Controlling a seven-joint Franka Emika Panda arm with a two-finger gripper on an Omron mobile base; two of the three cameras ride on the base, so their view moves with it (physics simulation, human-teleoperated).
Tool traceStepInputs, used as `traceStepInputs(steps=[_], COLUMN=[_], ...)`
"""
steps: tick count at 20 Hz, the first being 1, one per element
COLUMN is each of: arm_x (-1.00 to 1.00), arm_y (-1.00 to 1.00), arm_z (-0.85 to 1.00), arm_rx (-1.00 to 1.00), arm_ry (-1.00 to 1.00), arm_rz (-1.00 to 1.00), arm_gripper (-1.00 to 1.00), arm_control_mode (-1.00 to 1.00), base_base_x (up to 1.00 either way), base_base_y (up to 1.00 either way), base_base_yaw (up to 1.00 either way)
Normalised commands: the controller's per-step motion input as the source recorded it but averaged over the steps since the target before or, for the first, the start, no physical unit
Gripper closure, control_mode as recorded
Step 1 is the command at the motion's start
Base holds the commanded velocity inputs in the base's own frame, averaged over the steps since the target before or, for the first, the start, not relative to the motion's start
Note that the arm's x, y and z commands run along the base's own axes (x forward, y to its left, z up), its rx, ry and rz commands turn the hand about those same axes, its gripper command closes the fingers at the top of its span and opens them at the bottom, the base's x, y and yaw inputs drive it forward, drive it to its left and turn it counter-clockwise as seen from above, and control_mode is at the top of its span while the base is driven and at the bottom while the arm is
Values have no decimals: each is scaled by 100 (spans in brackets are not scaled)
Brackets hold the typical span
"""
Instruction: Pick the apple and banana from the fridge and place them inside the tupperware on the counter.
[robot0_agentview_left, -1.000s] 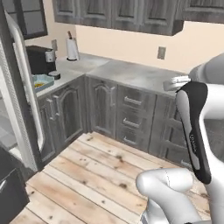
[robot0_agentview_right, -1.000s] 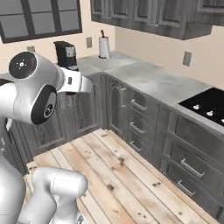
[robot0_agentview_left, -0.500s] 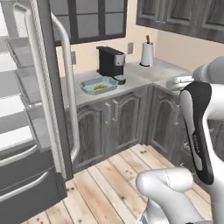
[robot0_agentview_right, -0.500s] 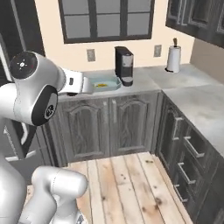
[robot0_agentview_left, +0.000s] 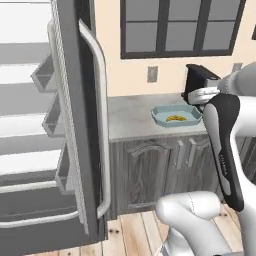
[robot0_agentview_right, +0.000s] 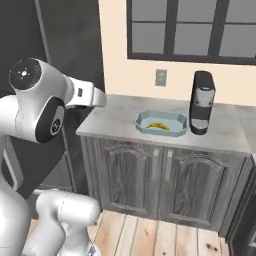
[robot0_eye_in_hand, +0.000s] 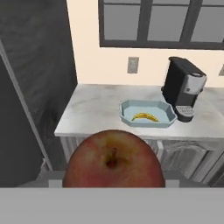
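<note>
Base views flank the arm; all share the counter (robot0_agentview_left: 131, 117) from afar

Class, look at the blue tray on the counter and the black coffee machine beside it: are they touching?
Touching. The right base view shows the tupperware rim right up against the coffee machine base.

Red round apple (robot0_eye_in_hand: 114, 161) fills hand view bottom, stem up. Curved yellow banana (robot0_eye_in_hand: 145, 117) lies flat inside light blue octagonal tupperware (robot0_eye_in_hand: 129, 117) on marbled grey-white counter (robot0_eye_in_hand: 94, 108). Grey fridge (robot0_agentview_left: 75, 125) door open.
</note>
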Motion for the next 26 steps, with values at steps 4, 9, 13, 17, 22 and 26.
traceStepInputs(steps=[4, 9, 13, 17, 22, 26], arm_x=[0, 0, 0, 0, 0, 13], arm_y=[0, 0, 0, 0, 0, -4], arm_z=[0, 0, 0, 0, 0, -7], arm_rx=[0, 0, 0, 0, 0, 0], arm_ry=[0, 0, 0, 0, 0, 15], arm_rz=[0, 0, 0, 0, 0, -5], arm_gripper=[100, 100, 100, 100, 100, 100], arm_control_mode=[100, 100, 100, 100, 100, -100], base_base_x=[69, 92, 98, 81, 62, 45], base_base_y=[-76, -44, -28, -31, -30, -17], base_base_yaw=[18, 1, -3, -20, -39, -28])
